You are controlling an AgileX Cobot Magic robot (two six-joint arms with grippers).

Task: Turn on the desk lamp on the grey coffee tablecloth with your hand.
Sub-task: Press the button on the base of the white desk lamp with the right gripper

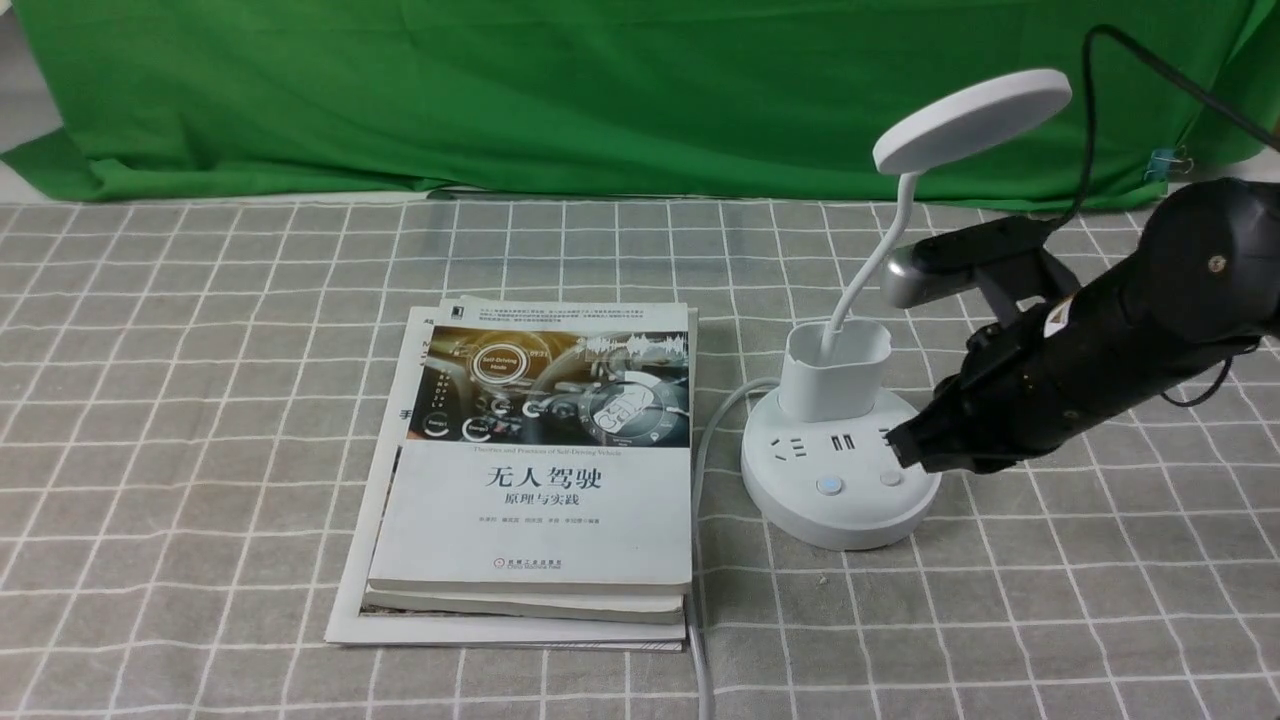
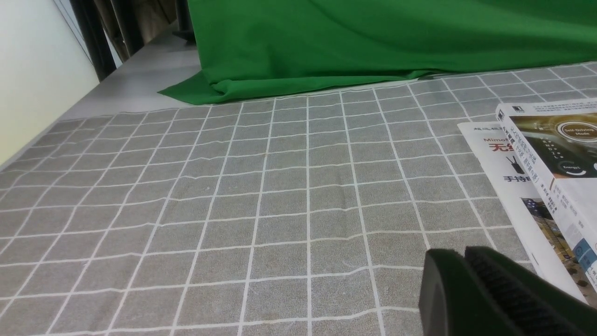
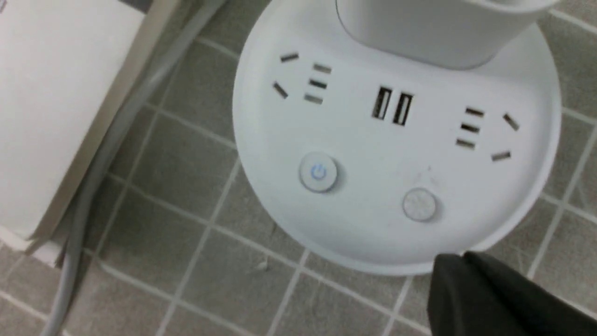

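Black right claw [image 1: 896,446], silver-grey cap [image 1: 903,281]

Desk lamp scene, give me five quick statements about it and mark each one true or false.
1. The desk lamp stands on the grey coffee tablecloth, right of the stacked books. True.
2. The right end effector presses the blue-marked power button. False: the right wrist view shows both buttons uncovered.
3. The cup holder holds pens. False: only the lamp's neck rises from it.
4. A grey cable runs between lamp and books. True.
5. The left end effector hangs over the lamp. False: it is over bare cloth beside the books.
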